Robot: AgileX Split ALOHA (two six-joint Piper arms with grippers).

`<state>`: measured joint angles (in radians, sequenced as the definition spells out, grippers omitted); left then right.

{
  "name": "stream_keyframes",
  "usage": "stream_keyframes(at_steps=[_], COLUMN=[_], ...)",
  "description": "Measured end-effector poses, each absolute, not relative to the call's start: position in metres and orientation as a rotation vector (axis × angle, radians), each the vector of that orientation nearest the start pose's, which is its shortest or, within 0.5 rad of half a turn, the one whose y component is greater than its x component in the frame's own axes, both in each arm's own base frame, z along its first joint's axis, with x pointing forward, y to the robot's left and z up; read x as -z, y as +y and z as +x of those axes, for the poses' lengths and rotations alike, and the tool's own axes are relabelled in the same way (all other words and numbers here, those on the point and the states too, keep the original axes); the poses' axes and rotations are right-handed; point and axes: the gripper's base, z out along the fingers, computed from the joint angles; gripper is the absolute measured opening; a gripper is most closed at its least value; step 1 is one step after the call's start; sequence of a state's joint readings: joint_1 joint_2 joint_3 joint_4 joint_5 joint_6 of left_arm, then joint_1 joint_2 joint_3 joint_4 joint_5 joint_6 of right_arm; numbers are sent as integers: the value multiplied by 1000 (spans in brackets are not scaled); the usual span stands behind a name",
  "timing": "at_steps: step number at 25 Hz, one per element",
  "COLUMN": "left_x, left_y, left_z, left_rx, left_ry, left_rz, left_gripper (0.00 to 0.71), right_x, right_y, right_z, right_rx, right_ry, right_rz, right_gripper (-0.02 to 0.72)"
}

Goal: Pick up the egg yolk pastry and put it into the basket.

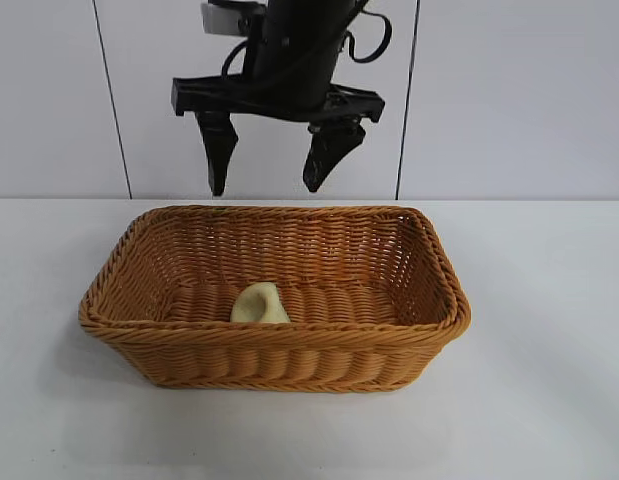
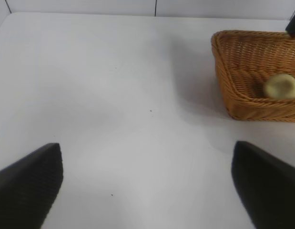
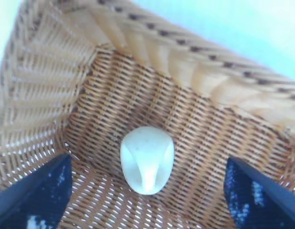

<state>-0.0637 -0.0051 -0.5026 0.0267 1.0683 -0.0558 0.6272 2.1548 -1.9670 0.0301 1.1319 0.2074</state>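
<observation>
The egg yolk pastry [image 1: 259, 304] lies on the woven floor of the basket [image 1: 274, 353], close to the near wall and a little left of the middle, free of any grip. From above it shows as a pale rounded piece with a crease in its top [image 3: 147, 159]. The basket stands on the white tabletop [image 1: 549, 400].

The right end effector [image 1: 274, 160] hangs above the basket's far rim, pointing steeply down, its two dark fingers [image 1: 217, 150] spread wide apart with nothing between them; the pastry sits well below them.

The left end effector [image 2: 147, 191] is off to the basket's left, over bare tabletop, its fingers [image 2: 30, 183] also spread wide and empty; the basket [image 2: 233, 102] and pastry [image 2: 280, 87] show ahead of it.
</observation>
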Motion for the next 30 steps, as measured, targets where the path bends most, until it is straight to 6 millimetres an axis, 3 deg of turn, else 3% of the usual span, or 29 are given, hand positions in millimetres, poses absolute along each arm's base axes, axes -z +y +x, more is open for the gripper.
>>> stream_keyframes(at_steps=[4,8,16,23,27,30], left_x=[-277,-277,-277,-277,-277,-277], left_y=[3,3,3,3,3,3], left_z=[-6,-6,-6,-6,-6,-6], left_rx=[43,43,43,43,43,43], left_ry=[2044,2043,2043,2043,2043,2043], left_rz=[7,7,7,7,7,7], left_gripper=[689,689,689,689,689,689], right_x=[-251,-250,-250,-250,-250,-250], right_y=[258,217,106,26,-5,-14], right_z=[390,410,452,463,464,464], right_rx=[-166,-74,-3,36,54,64], right_ry=[2796,2840,2862,2857,2850,2851], right_rz=[-518,-403,-46,198,284,284], right_gripper=[624,624,624,624,624,624])
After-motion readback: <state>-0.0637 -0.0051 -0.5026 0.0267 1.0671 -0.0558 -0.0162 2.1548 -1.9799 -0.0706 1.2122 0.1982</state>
